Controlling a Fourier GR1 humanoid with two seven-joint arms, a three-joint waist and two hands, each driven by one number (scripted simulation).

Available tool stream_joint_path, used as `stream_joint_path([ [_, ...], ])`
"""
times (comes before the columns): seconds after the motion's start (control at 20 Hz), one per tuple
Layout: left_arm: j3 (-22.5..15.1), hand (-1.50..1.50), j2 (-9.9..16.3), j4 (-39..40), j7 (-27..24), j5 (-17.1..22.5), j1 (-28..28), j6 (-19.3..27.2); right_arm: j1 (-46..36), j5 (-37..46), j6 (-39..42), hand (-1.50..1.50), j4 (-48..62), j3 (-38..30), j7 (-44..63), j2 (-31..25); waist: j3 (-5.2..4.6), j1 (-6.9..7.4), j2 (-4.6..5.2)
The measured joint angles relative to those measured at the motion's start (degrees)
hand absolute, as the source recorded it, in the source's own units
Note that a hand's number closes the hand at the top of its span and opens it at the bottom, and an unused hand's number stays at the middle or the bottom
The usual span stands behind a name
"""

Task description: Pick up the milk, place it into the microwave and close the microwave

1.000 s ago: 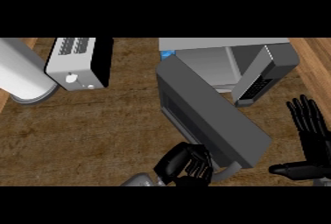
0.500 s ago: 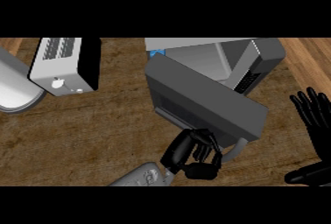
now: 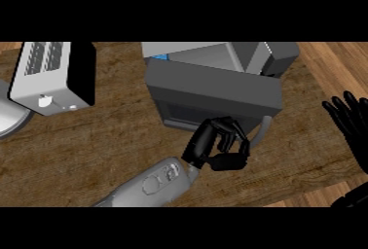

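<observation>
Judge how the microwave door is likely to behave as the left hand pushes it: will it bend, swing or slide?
The microwave door looks like a thick, flat grey slab, so it is probably stiff and will not flex. It seems attached along one side of the microwave, so it should swing rather than slide. The left hand is curled at its lower edge, probably a workable pushing spot.

I am finding no readable text, label, brand, number or sign anywhere in this head view. The microwave [image 3: 215, 95] at upper center and the toaster [image 3: 54, 75] at upper left are both showing plain, unmarked surfaces.
</observation>
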Motion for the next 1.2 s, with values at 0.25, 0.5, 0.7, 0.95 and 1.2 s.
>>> stream_joint_path([
  [0.25,2.6,1.50,-0.2,3.2,0.0,4.5,-4.1,1.7,-0.6,-2.7,1.1,-1.50,-1.4,0.0,1.7,-0.6,0.00,-2.11,0.77],
  [0.5,6.6,1.50,-0.3,4.7,-2.6,9.8,-6.5,2.1,-1.4,-5.4,1.9,-1.50,-2.6,0.0,3.5,-1.4,-0.15,-3.32,1.49],
  [0.7,9.1,1.50,-0.3,6.8,-4.7,13.0,-8.7,1.9,-2.0,-7.0,2.4,-1.50,-3.3,-0.2,4.8,-2.3,-0.14,-4.34,2.00],
  [0.95,10.0,1.50,-0.3,8.4,-7.8,15.9,-9.7,1.3,-3.1,-9.0,2.8,-1.50,-4.1,-0.7,6.1,-3.4,-0.03,-5.09,2.23],
  [1.2,10.1,1.50,-0.3,9.0,-10.8,17.9,-9.6,1.2,-4.3,-10.7,2.9,-1.50,-5.3,-1.0,7.4,-4.5,0.01,-5.73,2.21],
])
